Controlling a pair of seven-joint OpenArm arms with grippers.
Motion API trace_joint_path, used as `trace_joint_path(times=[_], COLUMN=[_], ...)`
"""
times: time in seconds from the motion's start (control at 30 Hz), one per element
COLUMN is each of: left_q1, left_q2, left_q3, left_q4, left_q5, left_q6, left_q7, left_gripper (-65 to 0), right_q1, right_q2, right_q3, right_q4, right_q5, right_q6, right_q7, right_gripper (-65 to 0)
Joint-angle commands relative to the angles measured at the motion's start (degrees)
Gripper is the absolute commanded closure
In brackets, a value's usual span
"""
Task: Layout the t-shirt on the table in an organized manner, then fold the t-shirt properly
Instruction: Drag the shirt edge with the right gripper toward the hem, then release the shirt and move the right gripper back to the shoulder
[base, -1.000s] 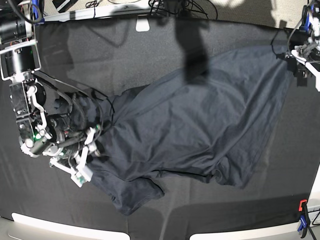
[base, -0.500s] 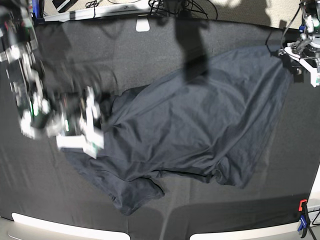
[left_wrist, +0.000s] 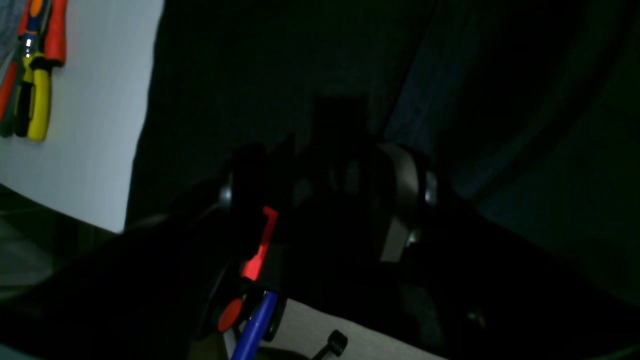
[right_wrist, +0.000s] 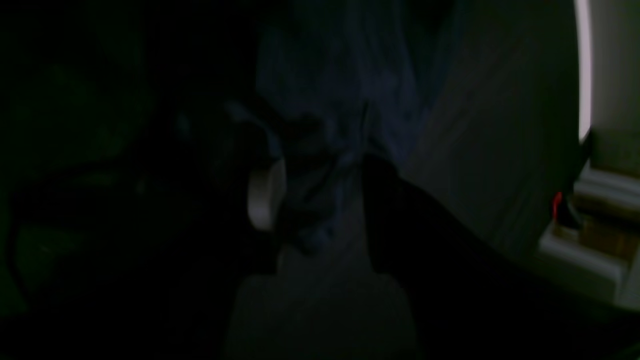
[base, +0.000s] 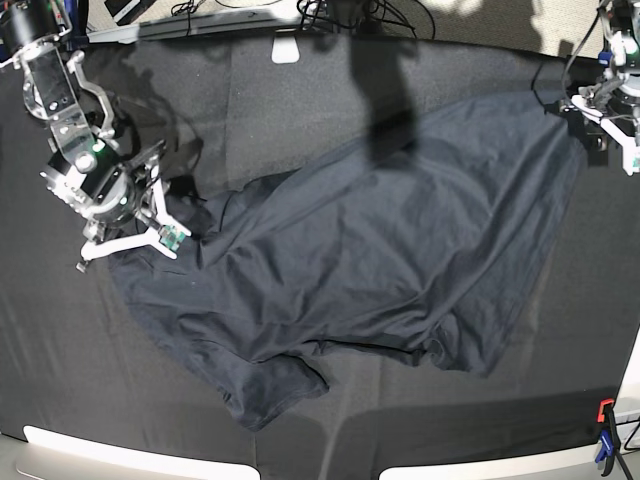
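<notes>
- Plainly the shirt (base: 380, 250) is soft, thin and light: it lies in loose creases across the middle of the table (base: 300, 440), reaching from near the left edge up toward the far right corner, with a bunched flap nearest the front edge
- Cloth like this should drape and stretch under any pull and slide easily on the black cover, so a tug at one point will probably drag the whole sheet
- Right gripper (base: 150, 225) sits at the shirt's left end; the wrist view shows fabric lying well below its parted jaws, so it holds nothing
- Left gripper (base: 612, 115) hangs by the table's far right corner, beside the shirt's end, jaws part open and nothing between them
- Best holds, I judge, are hems, shoulder seams or sleeve edges, where doubled cloth gives the jaws something firm; a pinch mid-panel would only lift a peak
- Two opposite corners taken together would let the arms draw it flat
</notes>
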Motion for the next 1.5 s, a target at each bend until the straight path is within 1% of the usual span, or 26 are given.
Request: trace_joint_path(times=[0.0,0.07,0.17,0.23,0.27,0.33,0.43,0.53,0.67,0.77,0.9,1.07,1.27,1.4,1.47], left_q1=[0.0,0.02,0.02,0.02,0.02,0.02,0.02,0.04,0.04,0.04,0.02,0.02,0.02,0.04,0.02], left_q2=[-0.83,-0.83,-0.81,-0.83,-0.81,-0.81,-0.81,-0.81,-0.81,-0.81,-0.81,-0.81,-0.79,-0.79,-0.79], left_q3=[-0.44,-0.44,-0.44,-0.44,-0.44,-0.44,-0.44,-0.44,-0.44,-0.44,-0.44,-0.44,-0.44,-0.44,-0.44], left_q4=[0.94,0.94,0.94,0.94,0.94,0.94,0.94,0.94,0.94,0.94,0.94,0.94,0.94,0.94,0.94], left_q5=[0.57,0.57,0.55,0.57,0.55,0.55,0.55,0.52,0.55,0.52,0.52,0.52,0.5,0.52,0.5], left_q6=[0.46,0.46,0.46,0.46,0.46,0.48,0.48,0.52,0.52,0.59,0.59,0.61,0.59,0.59,0.61], left_q7=[-1.22,-1.31,-1.31,-1.31,-1.31,-1.31,-1.31,-1.27,-1.27,-1.27,-1.29,-1.31,-1.29,-1.27,-1.29], left_gripper=[-30.9,-30.9,-30.9,-30.9,-30.9,-30.9,-30.9,-30.9,-30.9,-30.9,-30.9,-30.9,-30.9,-30.9,-30.9], right_q1=[0.92,0.92,0.94,0.96,0.96,1.33,3.32,6.23,11.04,14.47,17.51,19.43,19.67,19.65,19.67], right_q2=[1.09,1.86,3.41,4.52,4.96,5.42,5.51,5.33,5.31,5.03,4.61,4.57,4.55,4.55,4.55], right_q3=[0.22,-0.74,-3.85,-6.64,-8.13,-11.32,-15.87,-20.7,-26.67,-30.21,-33.42,-37.75,-42.23,-43.1,-43.08], right_q4=[0.04,-1.55,-3.61,-4.26,-4.31,-4.35,-5.09,-7.52,-11.91,-14.23,-14.36,-14.36,-14.36,-14.36,-14.36], right_q5=[-0.55,-1.6,-7.43,-11.23,-13.07,-16.33,-17.66,-21.05,-24.68,-26.05,-26.01,-25.79,-25.79,-25.79,-25.81], right_q6=[-0.24,0.2,-0.13,-1.16,-2.27,-4.35,-4.63,-4.94,-8.52,-10.93,-13.81,-13.86,-13.84,-13.88,-14.75], right_q7=[1.92,4.33,8.79,11.39,12.02,12.41,12.41,12.41,12.11,10.71,9.25,8.94,8.85,8.7,8.39], right_gripper=[-20.4,-17.6,-17.6,-17.6,-17.6,-17.6,-17.6,-17.6,-17.6,-17.6,-17.6,-17.6,-17.5,-17.5,-17.4])
